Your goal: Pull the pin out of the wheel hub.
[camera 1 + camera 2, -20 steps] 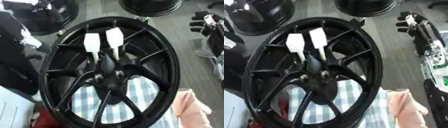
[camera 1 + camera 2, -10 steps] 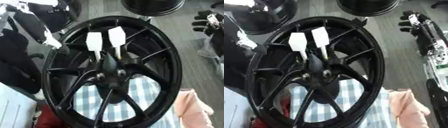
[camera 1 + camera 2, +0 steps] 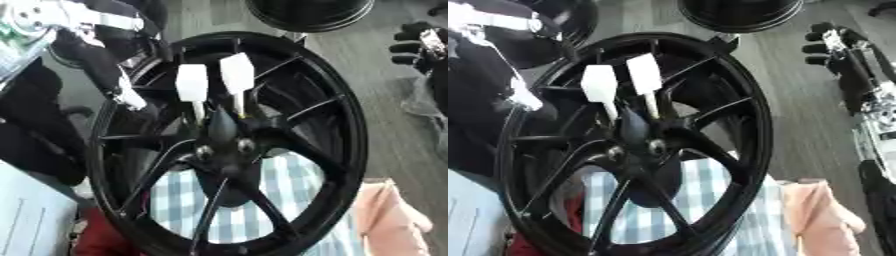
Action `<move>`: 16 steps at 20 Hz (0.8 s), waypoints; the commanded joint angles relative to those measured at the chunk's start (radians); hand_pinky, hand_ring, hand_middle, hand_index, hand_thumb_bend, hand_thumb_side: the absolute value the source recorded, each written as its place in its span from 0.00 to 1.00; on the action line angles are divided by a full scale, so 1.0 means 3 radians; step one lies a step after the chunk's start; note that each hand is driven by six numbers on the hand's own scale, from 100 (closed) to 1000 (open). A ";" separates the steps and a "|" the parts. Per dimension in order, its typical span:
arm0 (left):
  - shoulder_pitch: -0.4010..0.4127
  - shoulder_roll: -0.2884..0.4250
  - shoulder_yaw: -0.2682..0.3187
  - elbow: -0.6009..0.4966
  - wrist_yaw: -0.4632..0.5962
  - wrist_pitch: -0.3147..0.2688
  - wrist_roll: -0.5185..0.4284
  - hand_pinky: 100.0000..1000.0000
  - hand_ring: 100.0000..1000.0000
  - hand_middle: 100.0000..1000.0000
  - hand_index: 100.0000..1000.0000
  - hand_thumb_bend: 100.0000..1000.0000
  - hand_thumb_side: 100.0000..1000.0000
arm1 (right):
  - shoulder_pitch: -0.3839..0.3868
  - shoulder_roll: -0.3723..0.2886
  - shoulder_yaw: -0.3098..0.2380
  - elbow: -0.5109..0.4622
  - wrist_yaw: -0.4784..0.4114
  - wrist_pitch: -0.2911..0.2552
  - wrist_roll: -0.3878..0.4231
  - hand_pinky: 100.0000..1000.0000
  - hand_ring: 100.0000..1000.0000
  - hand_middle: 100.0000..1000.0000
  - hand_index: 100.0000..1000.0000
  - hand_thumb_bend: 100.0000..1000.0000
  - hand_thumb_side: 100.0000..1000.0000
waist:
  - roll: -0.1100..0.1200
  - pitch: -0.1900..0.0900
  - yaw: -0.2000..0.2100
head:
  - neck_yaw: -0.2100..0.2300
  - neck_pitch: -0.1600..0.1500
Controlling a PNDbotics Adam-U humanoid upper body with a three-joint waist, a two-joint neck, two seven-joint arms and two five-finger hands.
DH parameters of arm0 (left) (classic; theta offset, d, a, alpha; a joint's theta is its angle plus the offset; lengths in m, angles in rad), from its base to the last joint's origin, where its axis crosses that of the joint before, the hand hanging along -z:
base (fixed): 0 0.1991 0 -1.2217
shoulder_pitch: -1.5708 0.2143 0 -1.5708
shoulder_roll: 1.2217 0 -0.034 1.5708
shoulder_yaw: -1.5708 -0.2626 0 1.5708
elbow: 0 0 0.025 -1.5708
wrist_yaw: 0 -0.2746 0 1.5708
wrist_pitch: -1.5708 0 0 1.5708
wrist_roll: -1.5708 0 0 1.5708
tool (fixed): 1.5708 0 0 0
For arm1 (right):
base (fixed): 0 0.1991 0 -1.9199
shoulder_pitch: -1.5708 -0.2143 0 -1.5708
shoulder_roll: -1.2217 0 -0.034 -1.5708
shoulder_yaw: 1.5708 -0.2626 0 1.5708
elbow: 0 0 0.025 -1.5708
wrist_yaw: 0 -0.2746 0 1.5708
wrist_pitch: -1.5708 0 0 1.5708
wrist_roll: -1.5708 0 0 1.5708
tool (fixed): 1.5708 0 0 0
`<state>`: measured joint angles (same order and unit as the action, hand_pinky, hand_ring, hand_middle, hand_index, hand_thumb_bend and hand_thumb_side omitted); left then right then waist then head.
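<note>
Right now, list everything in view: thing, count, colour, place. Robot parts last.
wheel: one, black, centre, tilted up.
pins: two, white heads, side by side in the hub.
cloth: one, blue-white check, under the wheel.
pink thing: one, lower right.
red thing: one, lower left.
other rims: black, top edge.
left arm: white and black, upper left; its hand not made out.
right hand: black, upper right, fingers spread, holding nothing.

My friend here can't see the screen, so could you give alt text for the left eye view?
A large black spoked wheel hub fills the view, with two white-handled pins standing in its centre. The left robot hand reaches in at its upper left rim; the right robot hand hangs apart at the right edge. Checked cloth shows beneath.
</note>
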<state>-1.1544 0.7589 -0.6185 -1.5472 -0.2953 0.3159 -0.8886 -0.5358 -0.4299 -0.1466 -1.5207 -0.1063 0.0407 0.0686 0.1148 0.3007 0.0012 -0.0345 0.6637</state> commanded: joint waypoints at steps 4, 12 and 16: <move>-0.0095 -0.0115 -0.0041 0.0143 -0.0179 0.0112 -0.0061 0.88 0.81 0.73 0.79 0.60 0.23 | -0.0056 -0.0085 0.0010 -0.0045 0.0025 -0.0004 0.0020 0.73 0.72 0.68 0.76 0.00 0.68 | -0.0010 -0.0106 -0.0014 | 0.0044 0.0020; -0.0133 -0.0234 -0.0015 0.0271 -0.0250 0.0105 -0.0061 0.87 0.80 0.72 0.78 0.53 0.22 | -0.0065 -0.0073 0.0033 -0.0039 0.0041 0.0005 0.0042 0.73 0.72 0.68 0.76 0.00 0.68 | -0.0011 -0.0103 -0.0031 | 0.0072 0.0029; -0.0156 -0.0282 0.0022 0.0299 -0.0316 0.0121 -0.0060 0.87 0.80 0.72 0.78 0.53 0.22 | -0.0070 -0.0067 0.0040 -0.0045 0.0040 0.0002 0.0053 0.73 0.72 0.68 0.76 0.00 0.68 | -0.0015 -0.0103 -0.0036 | 0.0082 0.0031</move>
<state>-1.1771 0.6614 -0.6317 -1.4560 -0.3796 0.3266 -0.8866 -0.5389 -0.4298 -0.1341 -1.5207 -0.0998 0.0430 0.0807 0.1166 0.2975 -0.0094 -0.0134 0.6748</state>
